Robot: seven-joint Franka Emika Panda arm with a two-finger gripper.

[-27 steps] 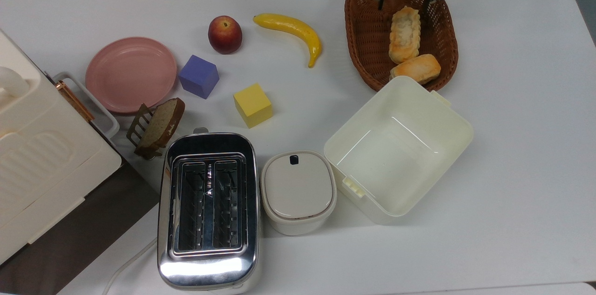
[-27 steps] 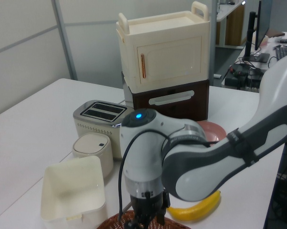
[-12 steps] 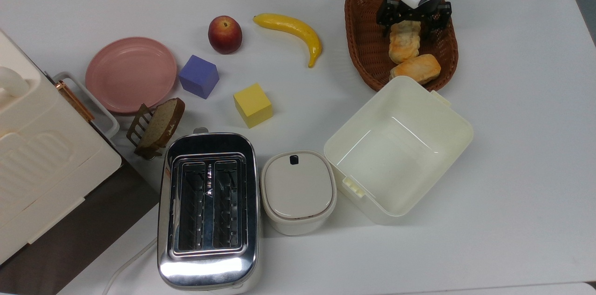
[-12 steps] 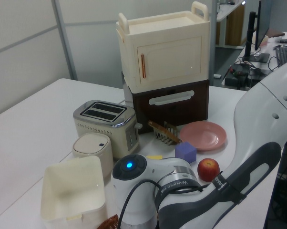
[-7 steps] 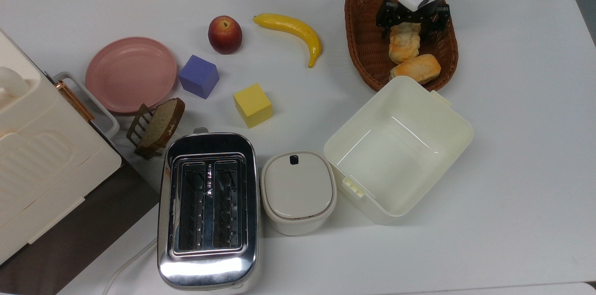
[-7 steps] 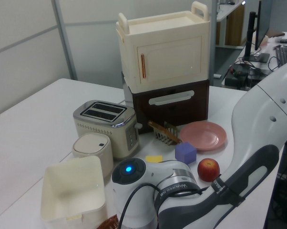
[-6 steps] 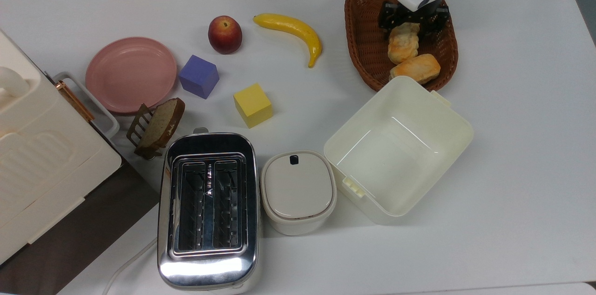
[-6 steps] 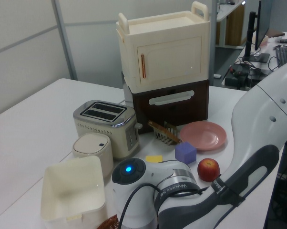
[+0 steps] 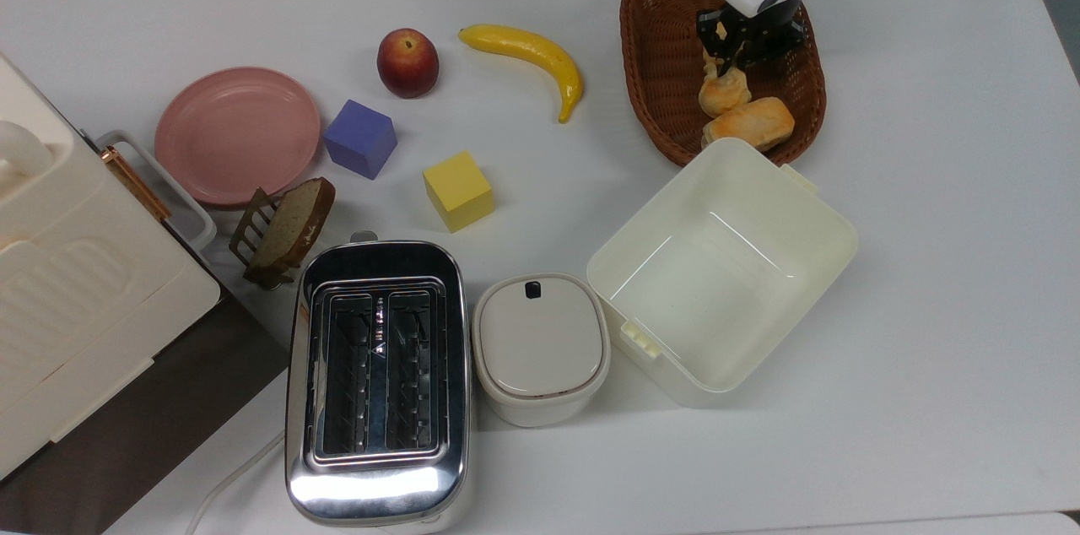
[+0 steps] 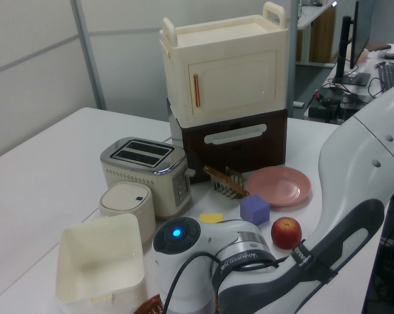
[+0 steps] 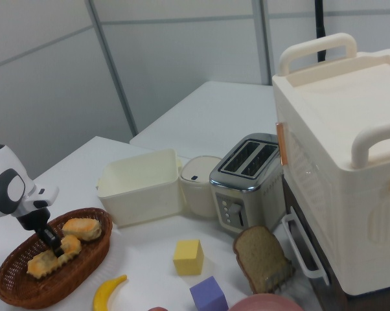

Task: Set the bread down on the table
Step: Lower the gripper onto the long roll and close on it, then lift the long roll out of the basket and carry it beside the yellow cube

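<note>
Top view: the gripper (image 9: 731,43) is clamping the bread (image 9: 722,86) inside the basket (image 9: 658,71); the bread is tilting, one end raised. A bun (image 9: 750,123) is lying just beside it. The table (image 9: 928,265) is lying under everything.

Left view: the arm (image 10: 249,261) is blocking the basket.

Right view: the gripper (image 11: 52,242) is pinching the bread (image 11: 52,258) over the basket (image 11: 26,285).

Two cubes (image 9: 360,138), perhaps two breads (image 9: 722,89), one banana (image 9: 530,56).

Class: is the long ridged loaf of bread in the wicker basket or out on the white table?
In: the long ridged loaf lies inside the brown wicker basket.
</note>
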